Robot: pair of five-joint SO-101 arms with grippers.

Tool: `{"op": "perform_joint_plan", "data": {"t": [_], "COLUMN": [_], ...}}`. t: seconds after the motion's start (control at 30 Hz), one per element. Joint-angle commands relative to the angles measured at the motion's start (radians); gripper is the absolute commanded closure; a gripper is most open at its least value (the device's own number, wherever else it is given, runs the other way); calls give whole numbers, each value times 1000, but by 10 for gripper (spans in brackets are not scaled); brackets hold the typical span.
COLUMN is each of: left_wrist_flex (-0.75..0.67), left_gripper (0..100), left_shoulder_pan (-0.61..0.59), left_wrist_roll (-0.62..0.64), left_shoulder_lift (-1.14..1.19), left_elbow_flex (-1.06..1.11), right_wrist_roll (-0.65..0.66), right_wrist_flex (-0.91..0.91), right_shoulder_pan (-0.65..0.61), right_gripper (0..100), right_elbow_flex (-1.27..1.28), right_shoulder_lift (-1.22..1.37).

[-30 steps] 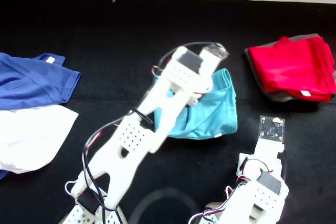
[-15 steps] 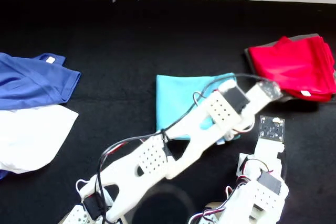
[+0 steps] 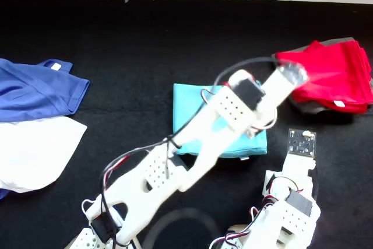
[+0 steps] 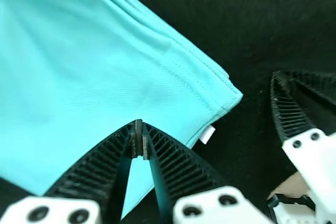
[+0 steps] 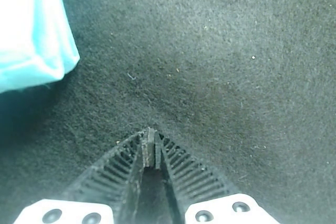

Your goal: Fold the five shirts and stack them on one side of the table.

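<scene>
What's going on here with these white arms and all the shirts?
Two robot arms are folding shirts. The left hand is shut above a folded teal shirt mid-table, gripping nothing. The right hand is shut over bare table. A folded red shirt lies on a grey shirt at the right; a blue shirt and a white shirt lie unfolded at the left.

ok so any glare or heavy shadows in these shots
High view: the white shirt is washed out, folds barely readable, and the black table swallows shadows. Left wrist view: the teal shirt is evenly lit, seams plain. Right wrist view: a soft shadow lies beside the right end effector.
</scene>
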Motion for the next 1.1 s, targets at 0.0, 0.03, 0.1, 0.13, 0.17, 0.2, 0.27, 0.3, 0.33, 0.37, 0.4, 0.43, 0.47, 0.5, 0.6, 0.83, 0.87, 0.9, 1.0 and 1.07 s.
{"op": "perform_joint_plan", "data": {"t": [0.0,0.03,0.1,0.13,0.17,0.2,0.27,0.3,0.33,0.37,0.4,0.43,0.47,0.5,0.6,0.83,0.87,0.9,1.0,1.07], "left_wrist_flex": [-20,-31,-54,-61,-66,-68,-61,-60,-60,-58,-58,-55,-46,-38,0,11,11,11,6,5], "left_gripper": [991,991,991,991,991,991,991,991,991,991,991,991,991,991,991,991,991,991,991,991], "left_shoulder_pan": [-50,-81,-148,-180,-206,-226,-252,-262,-269,-282,-291,-302,-311,-317,-335,-364,-366,-372,-414,-458], "left_wrist_roll": [0,0,2,2,3,3,3,3,3,3,3,3,3,3,6,11,11,11,41,52], "left_shoulder_lift": [45,54,71,79,85,88,87,81,68,54,41,31,24,21,19,-76,-119,-166,-332,-437], "left_elbow_flex": [-31,-31,-30,-30,-30,-30,-31,-31,-31,-31,-30,-30,-30,-28,-24,44,90,145,344,467], "right_wrist_roll": [-5,-5,-5,-5,-5,-5,-5,-5,-5,-5,-5,-5,-5,-5,-5,-146,-170,-189,-242,-281], "right_wrist_flex": [-24,-24,-24,-24,-24,-21,-7,13,44,94,157,217,272,315,401,430,444,461,530,553], "right_shoulder_pan": [25,25,25,25,25,25,25,25,25,25,25,24,22,12,-56,-205,-228,-254,-360,-418], "right_gripper": [991,991,991,991,991,991,991,991,991,991,991,991,990,989,966,862,860,859,837,802], "right_elbow_flex": [25,25,25,25,24,21,13,-4,-51,-102,-165,-226,-294,-355,-513,-800,-866,-929,-1136,-1256], "right_shoulder_lift": [-2,-2,-2,-2,-2,-2,-2,-4,-5,-12,-19,-30,-42,-51,-42,254,326,397,619,757]}}
